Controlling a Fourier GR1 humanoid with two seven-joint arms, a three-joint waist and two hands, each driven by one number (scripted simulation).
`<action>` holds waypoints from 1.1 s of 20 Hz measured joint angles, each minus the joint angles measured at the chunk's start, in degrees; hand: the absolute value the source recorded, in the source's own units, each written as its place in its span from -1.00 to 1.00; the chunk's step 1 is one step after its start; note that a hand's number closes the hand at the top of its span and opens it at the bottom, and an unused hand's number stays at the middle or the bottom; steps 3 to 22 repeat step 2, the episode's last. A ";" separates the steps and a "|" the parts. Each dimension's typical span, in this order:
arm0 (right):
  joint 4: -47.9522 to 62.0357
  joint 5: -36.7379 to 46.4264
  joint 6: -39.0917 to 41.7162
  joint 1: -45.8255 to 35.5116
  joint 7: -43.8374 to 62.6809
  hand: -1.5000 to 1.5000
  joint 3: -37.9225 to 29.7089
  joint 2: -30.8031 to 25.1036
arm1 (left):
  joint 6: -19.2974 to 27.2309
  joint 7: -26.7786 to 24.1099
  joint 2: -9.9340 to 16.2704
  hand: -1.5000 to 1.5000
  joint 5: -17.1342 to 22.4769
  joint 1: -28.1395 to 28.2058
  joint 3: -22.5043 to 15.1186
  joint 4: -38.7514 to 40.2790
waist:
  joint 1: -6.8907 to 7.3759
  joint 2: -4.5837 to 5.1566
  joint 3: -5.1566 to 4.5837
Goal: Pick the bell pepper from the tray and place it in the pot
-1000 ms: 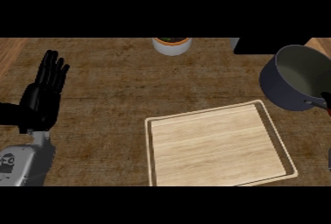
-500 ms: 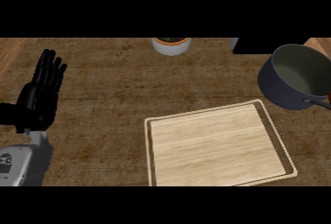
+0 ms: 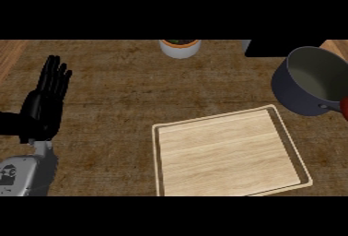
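Left robot hand (image 3: pixel 42 107) rests near the bench's (image 3: pixel 129 97) left edge, fingers straight and apart, holding nothing. White plant pot stands at the far edge. Wooden tray (image 3: pixel 229 153) lies bare near the front edge. Pot (image 3: pixel 309 80) sits at the right edge; a red sliver (image 3: pixel 345 109), possibly the bell pepper, shows beside it.

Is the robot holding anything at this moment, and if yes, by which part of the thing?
The left hand is open at the left edge and holds nothing. The right hand is not in view, so its hold cannot be told. The tray has no pepper on it.
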 measured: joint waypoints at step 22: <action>-0.80 -3.34 1.43 2.21 -2.98 -1.00 -1.63 1.06 | 0.09 0.96 -0.19 0.00 -0.11 0.11 0.04 -1.12 | 0.05 -0.01 0.00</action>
